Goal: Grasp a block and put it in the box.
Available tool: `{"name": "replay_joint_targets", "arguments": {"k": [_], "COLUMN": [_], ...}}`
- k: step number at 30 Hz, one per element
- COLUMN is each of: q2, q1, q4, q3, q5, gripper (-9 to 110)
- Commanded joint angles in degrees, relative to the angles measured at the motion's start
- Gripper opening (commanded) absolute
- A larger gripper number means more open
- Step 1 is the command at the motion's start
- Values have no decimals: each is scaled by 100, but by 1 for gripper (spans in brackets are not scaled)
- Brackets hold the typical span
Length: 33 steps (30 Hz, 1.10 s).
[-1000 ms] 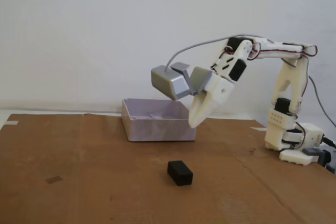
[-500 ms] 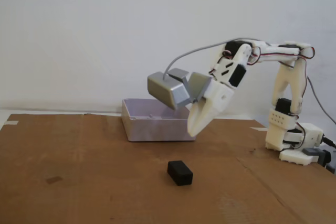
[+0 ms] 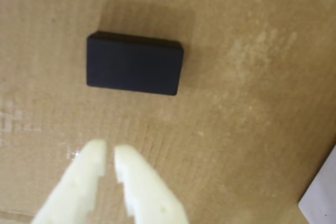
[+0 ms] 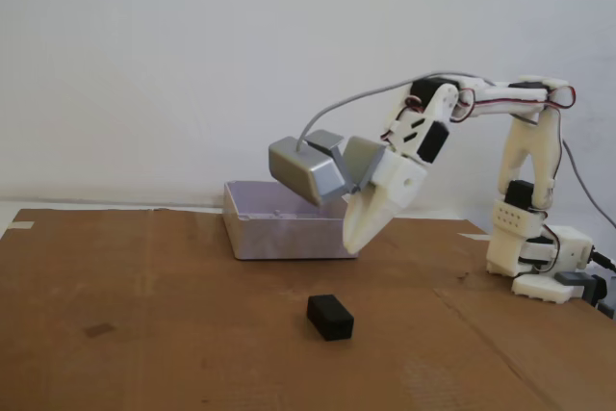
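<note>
- The small matte black rectangular block point(image 3: 134, 63) lies flat on the brown cardboard-covered tabletop point(image 3: 252, 119), straight ahead of the two white plastic fingers point(image 3: 109, 152) in the wrist view, well apart from their tips and touching neither.
- In the fixed view the block point(image 4: 330, 317) sits below the fingers point(image 4: 351, 244) and slightly to their left, with the fingertips hanging in the air above the tabletop point(image 4: 173, 334).
- The fingers are nearly together, with only a thin slit between the tips, and they hold nothing.
- The shallow pale lavender-grey plastic box point(image 4: 287, 219) stands on the tabletop behind the fingers in the fixed view; the tips overlap its right front corner in the picture.
- Count: one block, one box, one white arm point(image 4: 525, 190), two fingers.
- A grey metallic camera housing point(image 4: 306, 169) sits just left of the fingers' base.
</note>
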Motion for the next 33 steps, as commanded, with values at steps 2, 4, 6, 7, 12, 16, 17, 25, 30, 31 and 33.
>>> {"name": "replay_joint_targets", "arguments": {"k": [2,4,6,7,12,16,17,25,30,31,33], "q2": [132,-18,-176,-264,-624,-888,-940,-1063,-1072,-1072,-1072], "q1": [53,53,18,0,-18,-9,-9,0,-26,-26,-35], "q4": [-246,-246,-246,-246,-237,-237,-237,-167,-158,-158,-149], "q3": [-633,-712,-809,-870,-1160,-1380,-1415,-1582,-1582,-1582,-1582], "q5": [18,18,26,26,26,26,26,26,9,-18,-35], "gripper": [0,0,0,0,0,0,0,0,0,0,0]}}
